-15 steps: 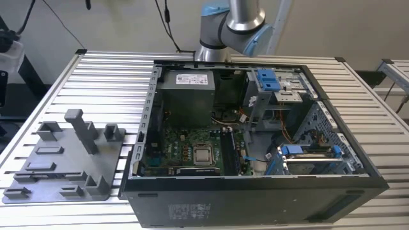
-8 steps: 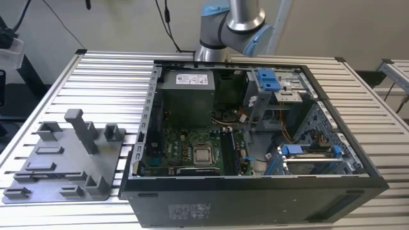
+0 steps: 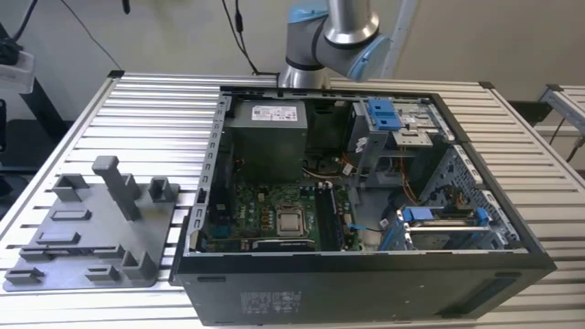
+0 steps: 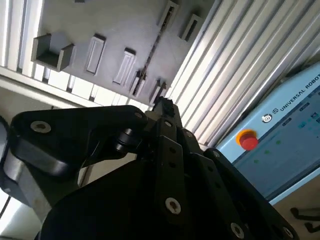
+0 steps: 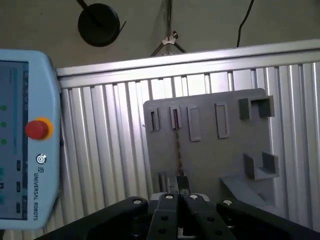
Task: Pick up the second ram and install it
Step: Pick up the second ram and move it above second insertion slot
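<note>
The second ram is a slim dark strip seen edge-on, standing in the slots of a grey holder plate. In the second wrist view the second ram lies the same way on the plate. In the exterior view it is a dark line on the plate, left of the computer case. My gripper hangs well above the plate, in line with the strip and apart from it. Its black fingers meet at the tip, shut on nothing.
The open computer case lies on the slatted aluminium table, with the silver processor and dark memory slots on its board. A tall grey post rises from the plate. A teach pendant rests on the table.
</note>
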You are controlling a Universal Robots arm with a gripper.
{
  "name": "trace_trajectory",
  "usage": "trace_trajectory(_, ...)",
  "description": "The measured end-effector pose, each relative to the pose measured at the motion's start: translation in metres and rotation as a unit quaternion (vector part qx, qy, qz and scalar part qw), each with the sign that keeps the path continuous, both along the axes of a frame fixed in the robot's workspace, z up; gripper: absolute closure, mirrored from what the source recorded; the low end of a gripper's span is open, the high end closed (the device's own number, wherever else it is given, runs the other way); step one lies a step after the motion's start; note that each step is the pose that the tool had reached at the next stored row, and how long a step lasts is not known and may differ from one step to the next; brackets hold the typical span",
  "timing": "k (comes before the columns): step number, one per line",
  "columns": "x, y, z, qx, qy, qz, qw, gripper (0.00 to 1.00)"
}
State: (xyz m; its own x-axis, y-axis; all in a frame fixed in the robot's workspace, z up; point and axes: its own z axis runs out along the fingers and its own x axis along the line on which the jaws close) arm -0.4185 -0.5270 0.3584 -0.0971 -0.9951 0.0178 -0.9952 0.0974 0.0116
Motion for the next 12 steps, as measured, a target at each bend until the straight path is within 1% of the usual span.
trace_trajectory(2, 0.0000, 0.0000, 0.0000, 0.0000, 0.0000, 0.013, 0.9999, 0.89)
trace_trajectory(4, 0.0000, 0.0000, -0.0001, -0.0001, -0.0002, 0.029, 0.9996, 0.89)
trace_trajectory(6, -0.0002, 0.0007, -0.0004, 0.0000, -0.0004, 0.042, 0.9991, 0.89)
trace_trajectory(9, -0.0002, 0.0034, -0.0006, -0.0001, -0.0003, 0.057, 0.9984, 0.89)
trace_trajectory(12, -0.0002, 0.0055, -0.0008, -0.0004, -0.0003, 0.074, 0.9972, 0.89)
